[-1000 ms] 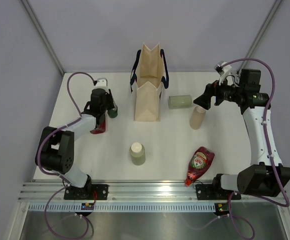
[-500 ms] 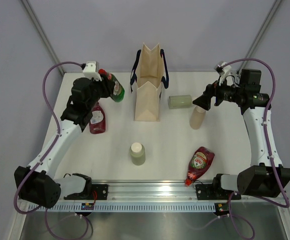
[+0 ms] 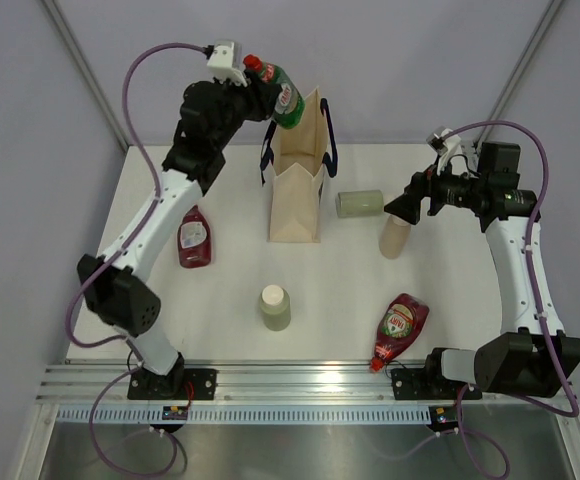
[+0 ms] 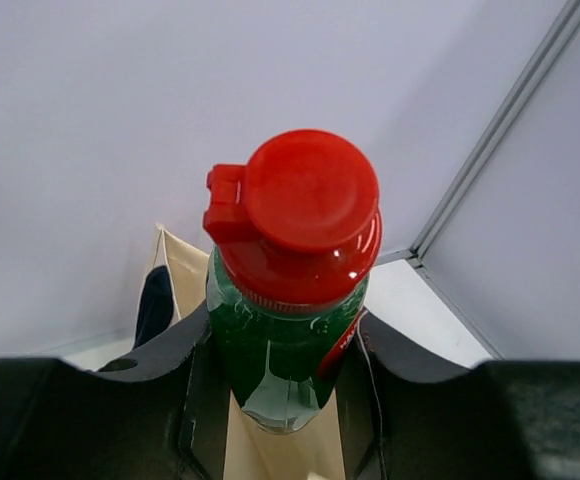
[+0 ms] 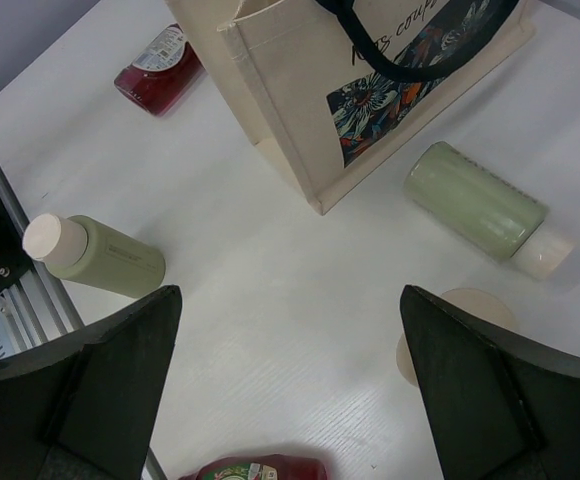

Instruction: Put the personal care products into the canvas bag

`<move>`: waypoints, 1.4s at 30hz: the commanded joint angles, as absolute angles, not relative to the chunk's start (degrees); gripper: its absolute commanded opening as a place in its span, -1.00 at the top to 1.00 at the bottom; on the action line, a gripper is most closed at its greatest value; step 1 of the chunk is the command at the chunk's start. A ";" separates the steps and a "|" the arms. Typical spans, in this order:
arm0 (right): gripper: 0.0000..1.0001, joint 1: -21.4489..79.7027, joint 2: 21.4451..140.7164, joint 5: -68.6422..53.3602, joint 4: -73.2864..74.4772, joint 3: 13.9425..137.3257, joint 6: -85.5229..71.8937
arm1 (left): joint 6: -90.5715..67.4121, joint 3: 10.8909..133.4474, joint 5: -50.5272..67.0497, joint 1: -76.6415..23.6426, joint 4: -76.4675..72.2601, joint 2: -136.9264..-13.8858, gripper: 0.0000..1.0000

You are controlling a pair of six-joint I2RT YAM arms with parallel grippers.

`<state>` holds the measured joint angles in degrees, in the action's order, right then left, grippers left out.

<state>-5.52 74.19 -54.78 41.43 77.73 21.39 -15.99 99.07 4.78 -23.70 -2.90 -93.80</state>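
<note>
Broadly, the white surface carries the canvas bag, which stands upright at the far middle with its mouth open. Above its far rim the left pincer clamps the dark-green red-capped bottle, tilted in the air. One sage cylinder lies just right of the bag and another sits nearer. Dark-red bottles lie at the left and near right. The right pincer hangs spread and empty above the beige bottle.
</note>
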 commanded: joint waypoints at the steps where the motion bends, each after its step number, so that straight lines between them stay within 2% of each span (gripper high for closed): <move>1: -0.99 -5.45 71.81 -55.20 38.67 77.08 20.92 | -13.72 107.83 4.23 -24.52 -11.69 -101.76 1.00; 9: -0.99 -5.45 72.16 -52.56 40.51 75.50 23.37 | -11.96 119.96 2.72 -25.22 -7.13 -118.89 1.00; 12: -0.99 -5.54 73.39 -51.42 41.83 75.59 25.05 | -11.69 121.29 2.46 -25.75 -5.72 -120.67 0.84; 13: -0.99 -5.45 73.91 -51.16 41.84 75.59 25.05 | -11.60 121.12 2.20 -25.93 -5.45 -121.28 0.75; 14: -0.99 -5.45 74.09 -50.98 41.92 75.67 25.05 | -11.60 120.33 1.85 -26.01 -5.10 -121.46 0.47; 16: -0.99 -5.45 74.27 -50.80 41.23 75.76 24.70 | -11.78 119.45 1.14 -26.19 -4.92 -121.73 0.19; 17: -0.99 -5.45 74.27 -50.71 40.87 75.76 24.09 | -12.04 119.10 0.88 -26.28 -4.75 -121.90 -0.19; 18: -0.99 -5.45 74.27 -50.45 40.78 75.94 23.91 | -12.04 118.66 0.44 -26.37 -4.57 -121.90 -0.34; 20: -0.99 -5.45 74.71 -49.75 40.69 76.72 23.47 | -11.95 118.65 0.26 -26.63 -4.40 -122.08 -0.52; 21: -0.99 -5.45 74.88 -49.57 40.95 77.08 23.47 | -12.04 118.83 0.26 -26.72 -4.39 -122.08 -0.71; 23: -0.99 -5.54 74.97 -49.40 41.83 77.87 23.38 | -12.22 119.00 0.26 -26.72 -4.31 -121.73 -0.89; 29: -0.99 -5.62 72.78 -47.12 45.70 78.75 22.42 | -11.95 119.44 0.26 -26.72 -3.08 -119.01 -0.91; 34: -0.99 -9.05 66.37 -43.78 45.96 74.28 16.88 | -11.43 118.83 0.18 -26.63 -0.53 -110.32 -0.97; 37: -0.99 -10.02 63.64 -40.44 46.84 70.95 17.05 | -10.29 114.27 1.40 -26.46 0.87 -102.43 -0.98; 41: -0.99 -10.02 61.70 -39.63 45.54 63.65 19.24 | -9.41 102.07 4.03 -25.93 2.11 -90.20 -0.98; 42: -0.99 -10.02 61.35 -40.07 44.48 61.54 20.47 | -9.32 95.95 4.39 -25.84 2.11 -87.57 -0.98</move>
<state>-9.98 61.12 -41.69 44.82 66.32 18.85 -10.83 103.96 2.31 -26.35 3.31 -96.23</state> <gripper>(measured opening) 0.993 0.984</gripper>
